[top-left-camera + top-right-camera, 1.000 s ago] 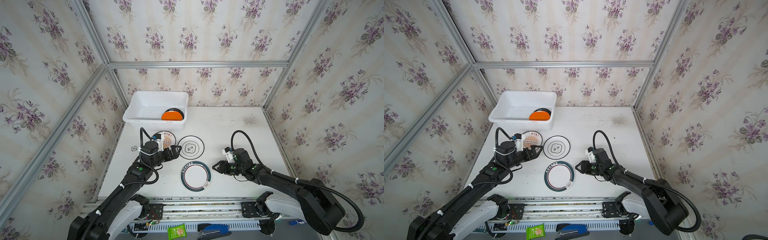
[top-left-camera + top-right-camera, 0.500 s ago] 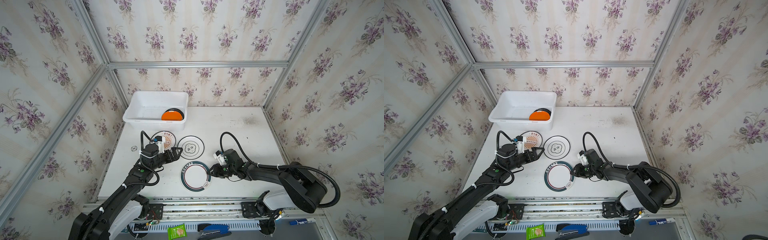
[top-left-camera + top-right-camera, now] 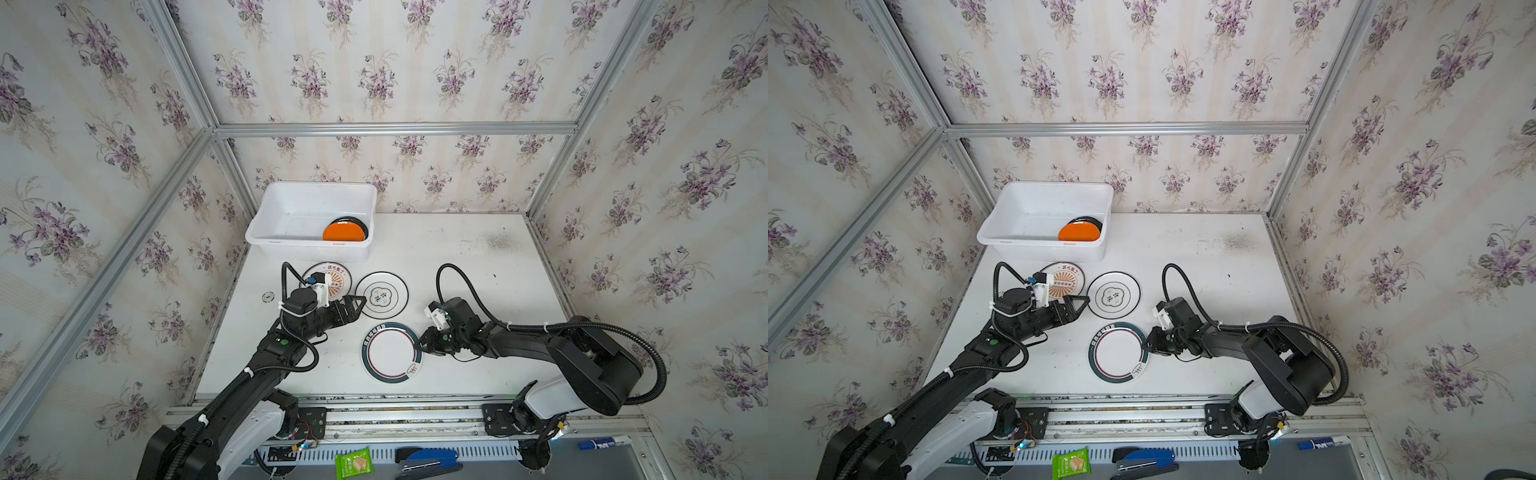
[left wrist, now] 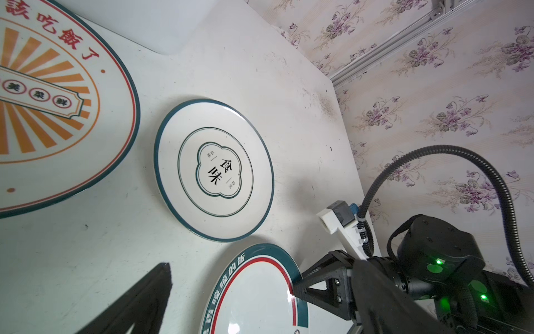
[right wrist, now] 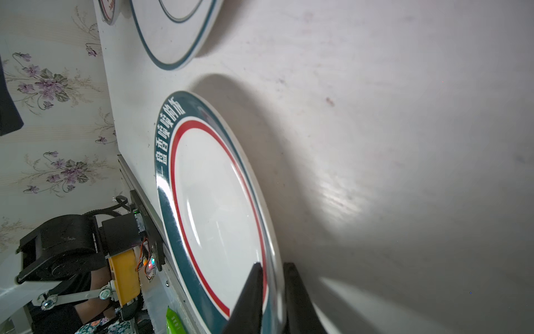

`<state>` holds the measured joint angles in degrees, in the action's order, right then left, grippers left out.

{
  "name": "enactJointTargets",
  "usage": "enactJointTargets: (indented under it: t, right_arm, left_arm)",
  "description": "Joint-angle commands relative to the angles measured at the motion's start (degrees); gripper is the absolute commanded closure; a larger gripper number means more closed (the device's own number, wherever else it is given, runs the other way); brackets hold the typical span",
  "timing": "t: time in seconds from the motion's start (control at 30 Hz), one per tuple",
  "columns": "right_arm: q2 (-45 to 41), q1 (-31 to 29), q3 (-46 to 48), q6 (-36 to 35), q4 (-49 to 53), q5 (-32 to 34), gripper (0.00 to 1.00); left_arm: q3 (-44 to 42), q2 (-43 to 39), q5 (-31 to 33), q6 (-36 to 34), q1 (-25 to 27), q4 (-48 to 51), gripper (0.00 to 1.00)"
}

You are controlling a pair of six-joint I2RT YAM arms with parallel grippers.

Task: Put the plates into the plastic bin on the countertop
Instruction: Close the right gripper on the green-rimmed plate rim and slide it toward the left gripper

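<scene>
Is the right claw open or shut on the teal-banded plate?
Shut on it: the right claw pinches the rim of the teal-banded plate, one finger on each side.

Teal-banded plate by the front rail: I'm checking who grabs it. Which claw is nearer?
Right. The right claw grips the teal-banded plate at its rim on that arm's side; the left claw stands open, apart from it, beside the emblem plate.

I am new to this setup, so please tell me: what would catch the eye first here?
The right gripper pinches the rim of the teal-banded plate near the front edge of the countertop. At the back left, an orange plate lies in the white plastic bin.
</scene>
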<state>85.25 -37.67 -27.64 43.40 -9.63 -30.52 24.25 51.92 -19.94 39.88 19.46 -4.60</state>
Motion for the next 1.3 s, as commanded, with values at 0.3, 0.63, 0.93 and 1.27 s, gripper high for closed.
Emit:
enactJointTargets:
  t: [0.3,0.63,0.93,1.27]
  right_arm:
    - [-0.97,-1.08,-1.45,-1.65,3.89,3.79,1.0]
    - [-4.7,-1.08,-0.53,-1.41,6.27,6.66,1.0]
    - [-13.63,-1.08,0.96,-1.56,10.9,13.45,1.0]
    - [-24.66,-1.09,2.84,-0.65,16.09,20.32,1.0]
  left_arm:
    - [-1.06,-1.13,1.49,-0.59,-0.12,-1.81,0.01]
    - [-1.66,-1.38,2.01,-0.76,-0.13,-1.55,0.01]
    - [-1.77,-2.25,1.97,-1.26,-0.3,-1.03,0.01]
    - [-0.59,-1.34,2.39,-1.46,-0.3,-1.11,0.01]
